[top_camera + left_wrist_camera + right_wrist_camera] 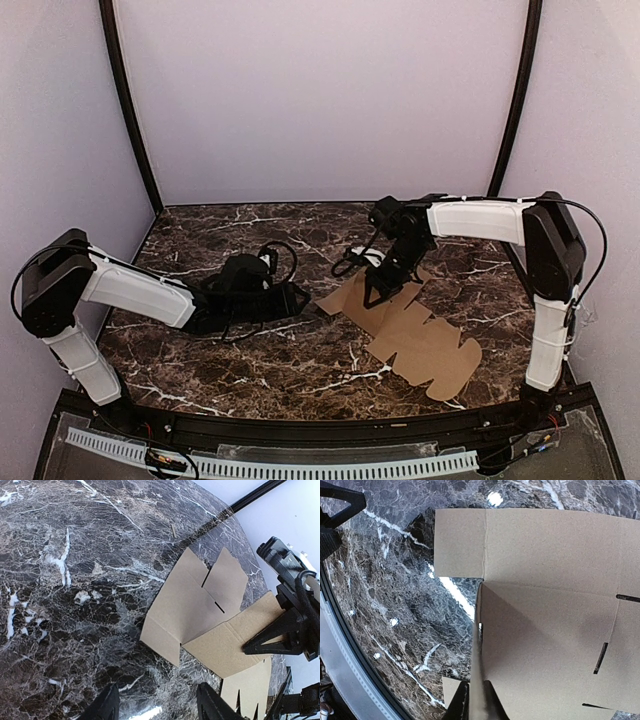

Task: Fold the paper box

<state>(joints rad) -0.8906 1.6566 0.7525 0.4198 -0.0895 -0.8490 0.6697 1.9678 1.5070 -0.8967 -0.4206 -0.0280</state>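
The box (420, 335) is located on the right half of the table (250, 235) and is laid out as a largely flat die-cut sheet. Its long axis is set diagonally, from a flap end near the table centre to a row of rounded tabs (455, 370) close to the front right corner. Narrow slots (601, 657) are cut in one panel. At the centre-side end, one panel edge is raised off the marble; in the right wrist view it is seen edge-on.

The right gripper (376, 295) is positioned over that end. Its fingers (461, 705) are pinched tight on the raised cardboard edge. The flap (460, 542) beyond the grip is seen tilted up off the marble.

The left gripper (300, 300) is positioned low over the table, near the sheet's leftmost corner but apart from it. Its fingers (107, 705) are spread to a moderate gap, and only bare marble is seen between them.

Open marble is available to the left of the sheet and behind it, up to the rear table edge. Room is tighter on the right, where the sheet's outer edge is placed near the right arm (548, 340), and at the front, where the tabs are close to the table's near edge.
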